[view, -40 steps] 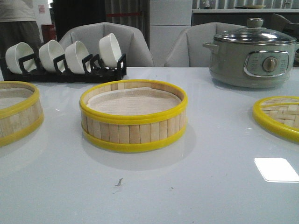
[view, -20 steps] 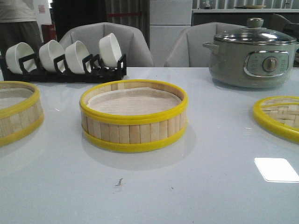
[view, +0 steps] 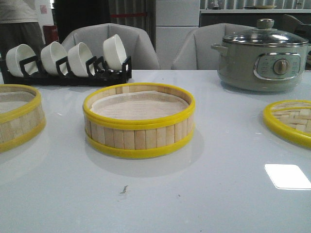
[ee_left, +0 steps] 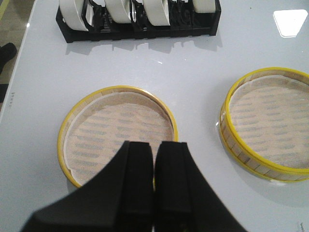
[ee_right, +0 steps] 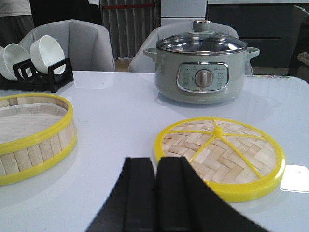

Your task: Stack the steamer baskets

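Black and blunt, the left gripper (ee_left: 155,159) shows its two fingers pressed flat against each other with no gap and nothing between them, poised above the near rim of one steamer basket (ee_left: 118,133), whose white cloth liner lies directly beneath the fingertips. Further out from that gripper, off to one side and well apart from the first, stands the second steamer basket (ee_left: 270,123), with the same pale bamboo-slat wall and yellow rims; in the front view this one sits in the middle of the table (view: 194,194) while the first shows only as a slice at the left edge (view: 19,116). Beyond the first basket from the left gripper stands a black rack (ee_left: 140,26) holding white bowls (view: 114,51) on edge. The right gripper (ee_right: 156,166) is likewise closed tight, fingers touching, gripping nothing, and it hangs above bare white tabletop. Just ahead of its fingertips and slightly to one side lies the flat woven bamboo lid (ee_right: 219,154) with its yellow rim and spokes; past the lid, further away, stands a grey-green electric pot (ee_right: 202,67) with a glass cover. Neither basket rests on the other; both sit separately on the table
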Robot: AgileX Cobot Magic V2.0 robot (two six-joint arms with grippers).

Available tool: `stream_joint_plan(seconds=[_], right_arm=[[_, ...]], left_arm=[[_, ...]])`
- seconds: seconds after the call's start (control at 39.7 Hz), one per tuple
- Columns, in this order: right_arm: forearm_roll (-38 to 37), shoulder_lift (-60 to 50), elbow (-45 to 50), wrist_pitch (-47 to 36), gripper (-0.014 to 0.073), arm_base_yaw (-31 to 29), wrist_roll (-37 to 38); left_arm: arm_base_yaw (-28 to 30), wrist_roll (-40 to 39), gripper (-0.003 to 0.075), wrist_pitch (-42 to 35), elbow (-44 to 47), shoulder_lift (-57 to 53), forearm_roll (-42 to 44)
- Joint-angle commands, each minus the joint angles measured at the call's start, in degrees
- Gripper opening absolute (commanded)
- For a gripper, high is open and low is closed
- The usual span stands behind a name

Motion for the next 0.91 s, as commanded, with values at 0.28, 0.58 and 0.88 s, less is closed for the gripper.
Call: stream_joint_plan(seconds=[0.28,0.58,0.88], right_arm=[[0.3,-1.2,-0.8,-7.4,0.0057,-0.3,-0.3],[0.1,-1.2,-0.8,-12.0,0.0057,-0.3,-0.4],[3.3,0.1,-11.6,4.1,0.0057,-0.2,1.4]], left_arm=[[-0.3,0.1,0.0094,-3.8,-1.8,-0.7,-0.5],[-0.3,0.1,0.0094,-3.6,-1.8,-0.1,-0.5],[-0.3,0.1,0.0094,-3.6,-1.8,0.1,-0.5]])
